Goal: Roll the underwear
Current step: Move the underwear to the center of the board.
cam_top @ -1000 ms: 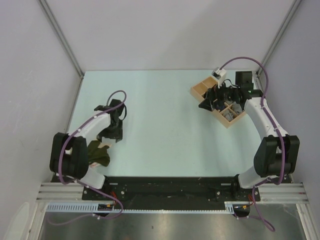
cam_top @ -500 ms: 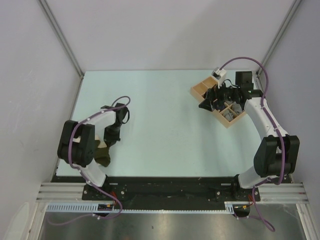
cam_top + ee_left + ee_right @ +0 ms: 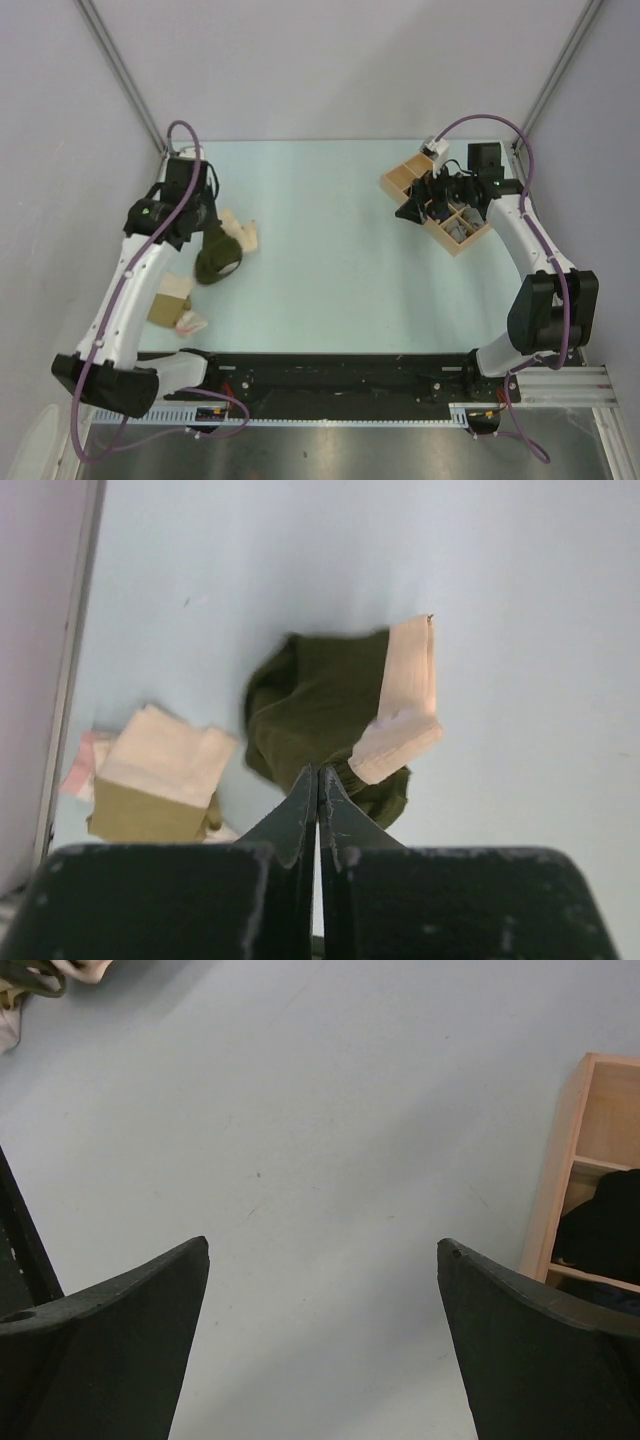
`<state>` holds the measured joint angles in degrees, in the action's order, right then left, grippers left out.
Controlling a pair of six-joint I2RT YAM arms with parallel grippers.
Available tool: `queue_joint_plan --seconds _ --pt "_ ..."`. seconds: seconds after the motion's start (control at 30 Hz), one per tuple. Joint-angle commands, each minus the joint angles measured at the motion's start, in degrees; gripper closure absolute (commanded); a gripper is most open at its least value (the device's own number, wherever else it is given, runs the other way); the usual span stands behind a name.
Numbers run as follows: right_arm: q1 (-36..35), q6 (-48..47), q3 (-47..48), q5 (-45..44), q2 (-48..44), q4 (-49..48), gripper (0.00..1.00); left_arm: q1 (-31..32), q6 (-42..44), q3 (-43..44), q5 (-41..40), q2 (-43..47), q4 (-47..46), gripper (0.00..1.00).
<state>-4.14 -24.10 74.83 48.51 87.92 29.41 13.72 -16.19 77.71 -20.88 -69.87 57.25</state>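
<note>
beside a folded stack (image 3: 160,770), left gripper (image 3: 319,772) seemingly pinches olive underwear (image 3: 315,705); right gripper (image 3: 324,1244) spread.

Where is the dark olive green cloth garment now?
Top view: the olive garment sits left on the pale table, pinched by the shut left gripper, a pale pink-beige cloth piece touching its far side.

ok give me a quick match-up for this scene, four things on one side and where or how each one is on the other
Things:
1. left gripper
2. right gripper
3. olive underwear
4. wooden tray

States or places:
a. far right part of the table, next to the right arm's wrist
b. fingers spread wide, nothing between them
c. fingers pressed shut together
d. left part of the table, with a pale beige cloth overlapping one side

Pairs: 1-c, 2-b, 3-d, 4-a
</note>
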Motion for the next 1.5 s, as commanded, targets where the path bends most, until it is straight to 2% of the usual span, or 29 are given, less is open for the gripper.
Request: queue_joint_plan --seconds 0.0,0.07,0.2,0.43,0.57,0.67,0.77,0.8,0.83,0.9,0.93,1.0,1.03,1.07,1.13,1.17,1.2,1.23,1.33,1.37,1.43,1.47 --pt "-0.87 -0.95 0.41 0.27 -0.91 0.21 0.00 1.31 3.96 7.97 10.58 3.24 -1.17 1.00" --pt "-1.04 -1.13 0.41 -0.17 -0.91 0.12 0.00 2.10 4.76 11.49 15.41 3.68 -2.93 1.00" --pt "-1.31 -1.39 0.41 -0.96 -1.08 0.30 0.00 4.30 3.01 15.97 32.44 1.76 -9.08 1.00" --pt "-1.13 -2.71 0.41 -3.07 -1.70 0.56 0.00 17.91 0.72 23.97 39.86 -6.76 -13.64 1.00" --pt "-0.34 -3.24 0.41 -3.34 -1.87 0.65 0.00 23.02 -3.23 21.62 46.27 -8.09 -20.32 1.00" --pt "0.62 -3.32 0.41 -3.16 -1.79 0.74 0.00 23.55 -7.27 12.58 50.24 -5.65 -27.08 1.00" --pt "1.06 -3.50 0.41 -3.16 -1.52 1.00 0.00 21.98 -9.38 0.11 44.29 -1.52 -31.21 1.00" --pt "1.15 -3.59 0.41 -3.25 -1.09 1.09 0.01 20.49 -13.48 -4.11 44.00 -0.37 -33.59 1.00" --pt "1.07 -3.68 0.41 -3.25 -0.82 1.26 0.00 15.95 -16.04 -13.28 44.70 0.51 -35.96 1.00" --pt "0.54 -4.03 0.50 -3.16 0.40 1.61 0.01 11.09 -22.27 -22.91 45.67 2.44 -44.54 1.00" --pt "0.19 -4.29 0.50 -2.99 0.93 1.88 0.00 6.46 -23.70 -30.87 45.15 2.54 -47.03 1.00" --pt "-1.38 -6.65 0.50 -2.37 1.90 3.28 0.00 3.09 -25.12 -36.82 44.27 1.06 -51.78 0.98" --pt "-2.09 -8.40 0.50 -1.76 2.95 4.16 0.00 0.98 -24.78 -39.80 44.35 0.09 -52.41 0.90" --pt "-2.88 -10.60 0.50 -0.80 3.57 5.38 0.00 0.44 -23.99 -40.35 44.70 -0.70 -52.51 0.73" --pt "-5.69 -21.48 0.41 2.28 4.97 11.52 0.00 0.26 -21.18 -40.27 44.00 0.16 -51.11 0.64" --pt "-6.66 -25.35 0.41 3.16 5.50 16.07 0.00 0.26 -18.21 -40.01 43.65 1.30 -50.84 0.52" --pt "-7.36 -34.35 0.23 5.08 5.94 18.29 0.00 0.26 -16.61 -39.31 42.86 2.88 -50.75 0.48" --pt "-8.33 -38.00 -0.12 5.71 6.47 20.23 0.00 0.26 -14.95 -38.87 41.99 6.20 -50.32 0.43" --pt "-9.13 -51.87 -0.74 8.00 9.19 26.74 0.00 0.26 -8.35 -38.60 41.27 11.84 -52.32 0.06" --pt "-9.39 -52.62 -0.65 8.18 10.77 27.36 0.00 0.26 -5.90 -38.51 41.01 12.21 -53.20 0.01" --pt "-10.70 -47.84 -0.47 6.17 11.66 25.19 0.00 0.26 -4.21 -37.90 41.71 10.99 -52.69 0.00" --pt "-12.97 -45.10 -0.30 4.50 12.18 21.52 0.00 0.17 -3.51 -37.03 41.71 7.50 -49.12 0.00"
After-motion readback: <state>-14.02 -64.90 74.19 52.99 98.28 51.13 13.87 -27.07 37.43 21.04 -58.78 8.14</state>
